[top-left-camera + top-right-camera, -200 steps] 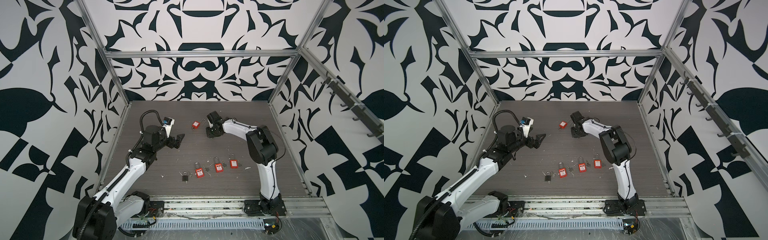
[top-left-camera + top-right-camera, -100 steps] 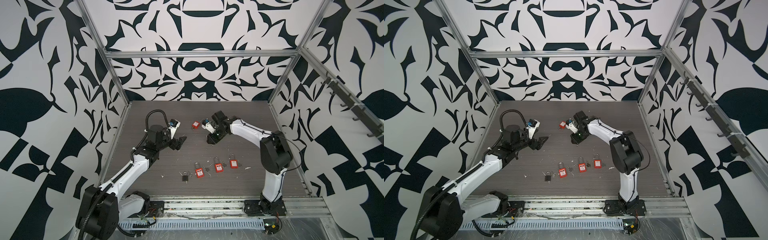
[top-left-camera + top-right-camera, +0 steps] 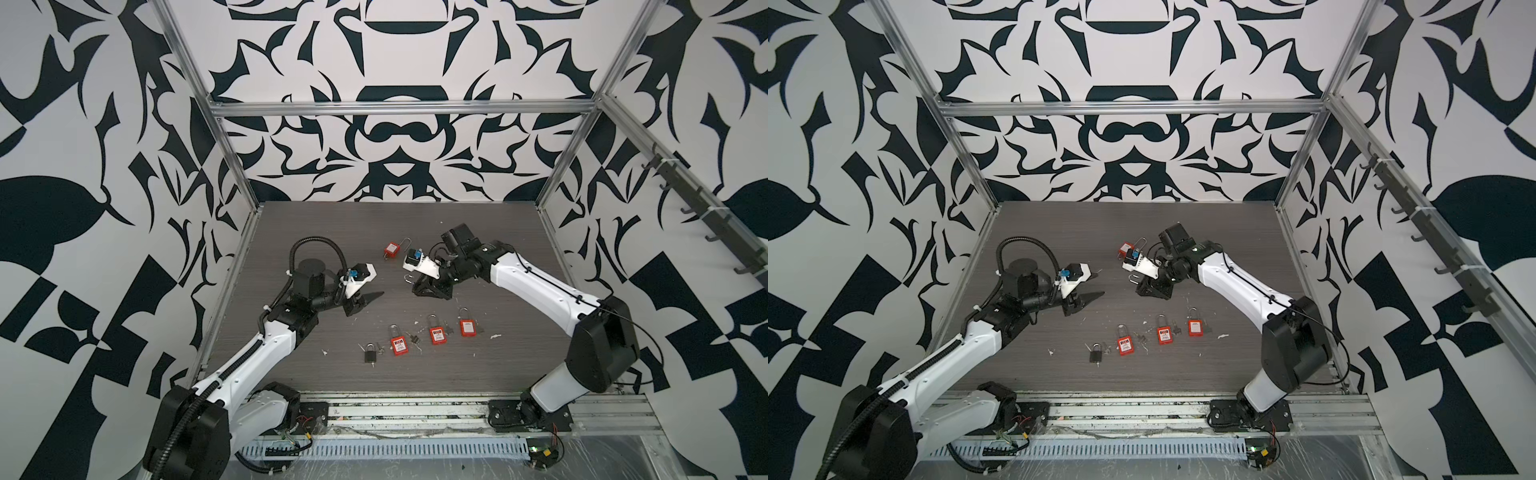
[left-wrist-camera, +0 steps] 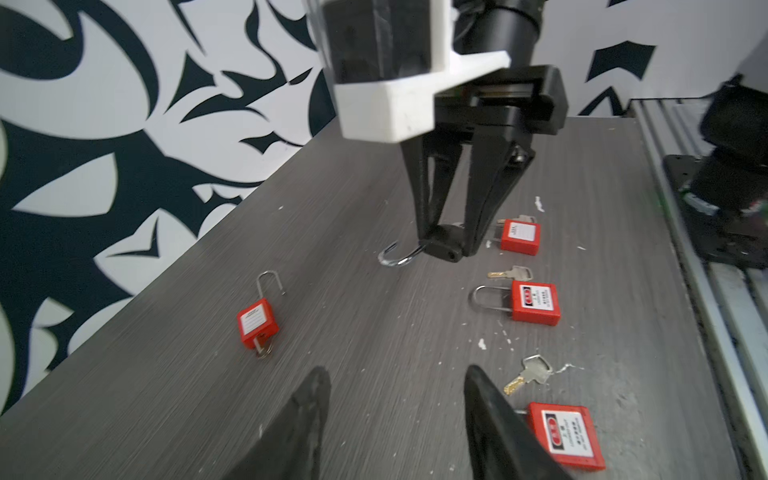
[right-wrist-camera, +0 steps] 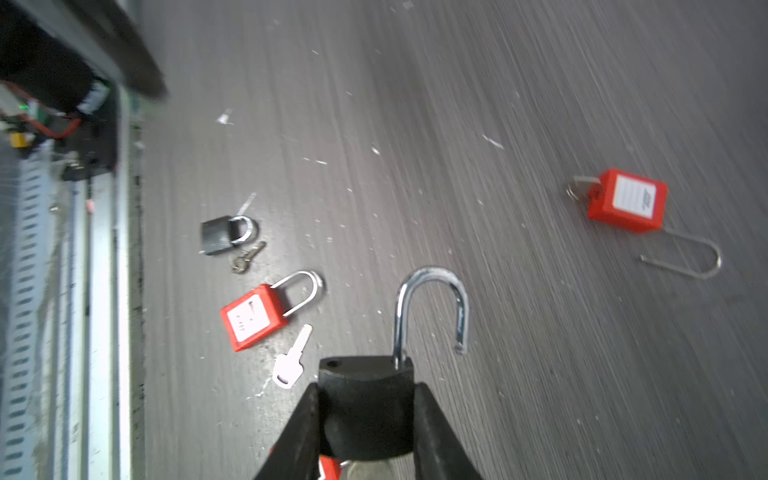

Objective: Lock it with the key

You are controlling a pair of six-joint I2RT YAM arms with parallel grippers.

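Although one lock is already picked up and presented, the locking itself is, as I judge it, not yet done. The dark grey wood-grain tabletop [image 3: 316, 232] carries no box, tray or other container; everything lies loose on it.

The white-and-black right arm [image 3: 536, 286] and its twin, the left arm [image 3: 266, 345], reach toward each other over the middle of the table. The right gripper [image 4: 449, 245] is clamped on the body of a squat black padlock [image 5: 365, 374], held well above the table. Its chrome shackle [image 5: 432, 291] is swung open, one leg free of the body. Whether a key sits in its base I cannot tell. The left gripper [image 4: 395, 395] faces it, near but apart, its jaws parted with nothing between them.

Farther back lies a red plastic padlock with a white label [image 3: 390, 249], shackle open, a key in its base. Nearer the front rail three more red padlocks [image 3: 436, 336] lie in a row, shackles seemingly seated, and beside them a smaller dark padlock [image 3: 369, 355], closed. Loose silver keys [image 4: 528, 374] lie among the row.

What is left: a key brought to the held lock if needed, the shackle pushed home, the key turned.
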